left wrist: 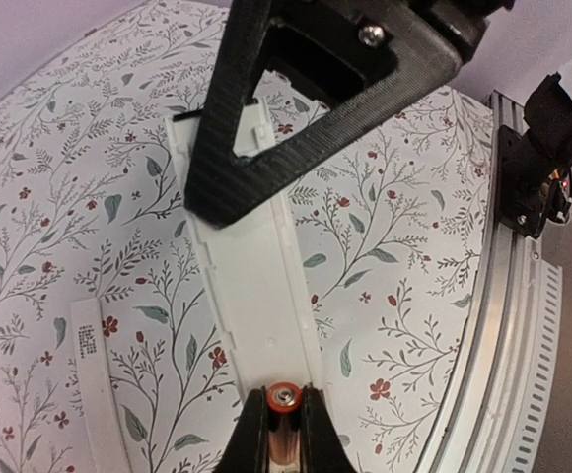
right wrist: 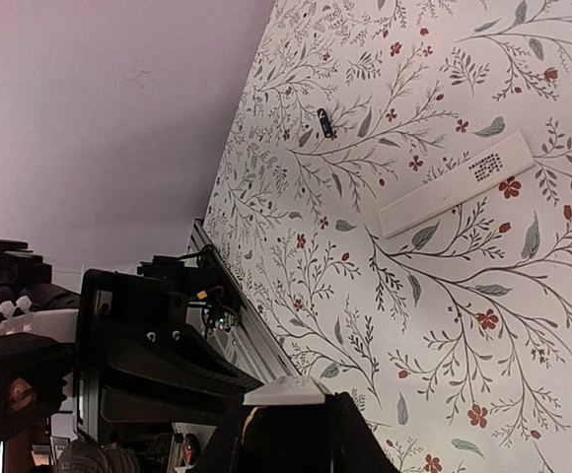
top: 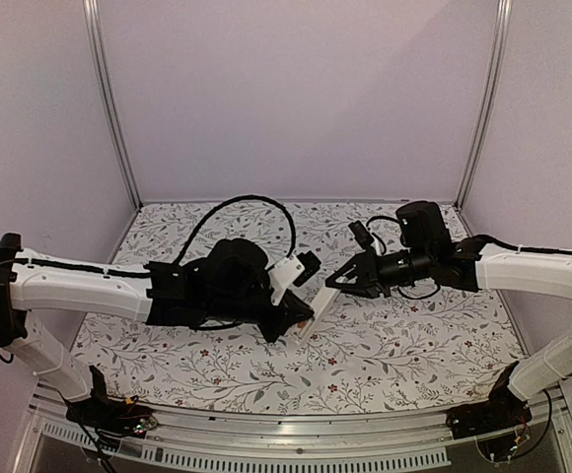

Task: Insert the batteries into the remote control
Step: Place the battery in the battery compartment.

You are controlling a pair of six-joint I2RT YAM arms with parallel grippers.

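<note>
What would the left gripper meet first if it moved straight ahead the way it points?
The remote: it lies lengthwise right ahead of the left gripper, and the held battery seems almost at its near end, though depth is unclear.

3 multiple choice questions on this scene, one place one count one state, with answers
1. Where is the white strip? A on the metal rail B flat on the cloth C against the back wall
2. How many batteries lie loose on the cloth in the right wrist view? A one B three C none
3. What does the left gripper hold? A nothing B a battery C the strip

1 B: it lies on the floral print, apart from the remote control.
2 A: a single loose battery shows.
3 B: its fingers clamp a copper-toned battery.
</note>
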